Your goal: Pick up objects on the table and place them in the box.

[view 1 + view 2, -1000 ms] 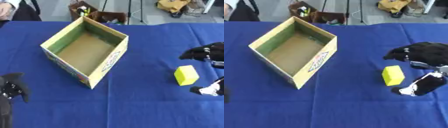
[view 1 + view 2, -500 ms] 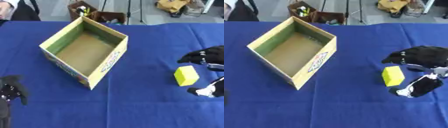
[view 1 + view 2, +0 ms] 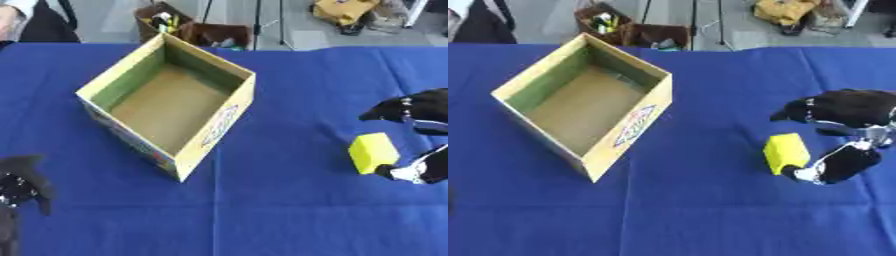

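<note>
A yellow block [image 3: 785,152] lies on the blue table right of centre. My right hand [image 3: 846,107] is open around it: the black fingers arch just above the block's far side, and the thumb [image 3: 837,165] touches its near right corner. An open cardboard box [image 3: 171,102], empty inside, stands left of centre with one corner turned toward me. In the left eye view, my left hand [image 3: 19,182] hovers mostly curled at the lower left edge, well away from the box.
The blue cloth [image 3: 280,210] covers the whole table. Beyond the far edge are a floor with a brown basket [image 3: 162,20], tripod legs and a yellow bag [image 3: 346,10]. A person's pale sleeve [image 3: 39,25] shows at the top left.
The right hand's fingers have come down closer to the yellow block, and the thumb has closed in on its near corner. The block and box have stayed put.
</note>
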Controlling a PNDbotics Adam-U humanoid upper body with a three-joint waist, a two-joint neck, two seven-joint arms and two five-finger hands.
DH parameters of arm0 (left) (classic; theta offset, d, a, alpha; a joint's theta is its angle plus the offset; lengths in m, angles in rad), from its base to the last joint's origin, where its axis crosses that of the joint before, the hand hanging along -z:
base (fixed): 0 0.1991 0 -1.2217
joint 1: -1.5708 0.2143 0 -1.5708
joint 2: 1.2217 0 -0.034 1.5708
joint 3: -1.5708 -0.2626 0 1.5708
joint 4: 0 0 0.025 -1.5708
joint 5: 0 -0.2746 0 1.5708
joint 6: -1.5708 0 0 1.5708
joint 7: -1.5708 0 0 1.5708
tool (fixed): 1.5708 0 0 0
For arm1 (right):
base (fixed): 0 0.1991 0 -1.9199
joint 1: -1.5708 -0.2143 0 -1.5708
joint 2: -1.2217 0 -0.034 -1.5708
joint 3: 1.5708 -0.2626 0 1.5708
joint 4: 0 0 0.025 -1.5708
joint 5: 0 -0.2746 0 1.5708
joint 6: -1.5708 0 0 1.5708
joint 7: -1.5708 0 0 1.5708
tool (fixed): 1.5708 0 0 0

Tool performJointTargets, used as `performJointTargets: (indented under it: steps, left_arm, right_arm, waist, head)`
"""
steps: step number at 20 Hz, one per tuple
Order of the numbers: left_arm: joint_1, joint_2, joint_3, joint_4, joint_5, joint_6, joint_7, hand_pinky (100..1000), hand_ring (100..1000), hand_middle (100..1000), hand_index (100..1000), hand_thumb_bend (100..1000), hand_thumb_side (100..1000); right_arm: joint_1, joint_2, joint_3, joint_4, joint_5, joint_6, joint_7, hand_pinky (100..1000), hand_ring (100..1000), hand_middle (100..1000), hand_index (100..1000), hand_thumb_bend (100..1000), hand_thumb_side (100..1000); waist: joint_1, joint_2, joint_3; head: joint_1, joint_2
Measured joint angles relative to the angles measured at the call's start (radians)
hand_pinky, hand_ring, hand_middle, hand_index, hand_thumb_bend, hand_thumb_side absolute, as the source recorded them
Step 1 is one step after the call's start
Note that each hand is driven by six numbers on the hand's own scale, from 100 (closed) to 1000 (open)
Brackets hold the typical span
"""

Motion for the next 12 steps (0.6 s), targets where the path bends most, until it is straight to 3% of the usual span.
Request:
performJointTargets:
  steps: [12]
  left_arm:
    - [0.0, 0.0, -0.002, 0.0, -0.01, -0.001, -0.003, 222, 379, 393, 656, 100, 984]
  right_arm:
    - [-0.015, 0.023, 0.012, 0.08, 0.001, -0.026, 0.011, 744, 838, 878, 1000, 349, 711]
  waist:
    - [0.004, 0.023, 0.004]
  head:
    - [-0.006, -0.009]
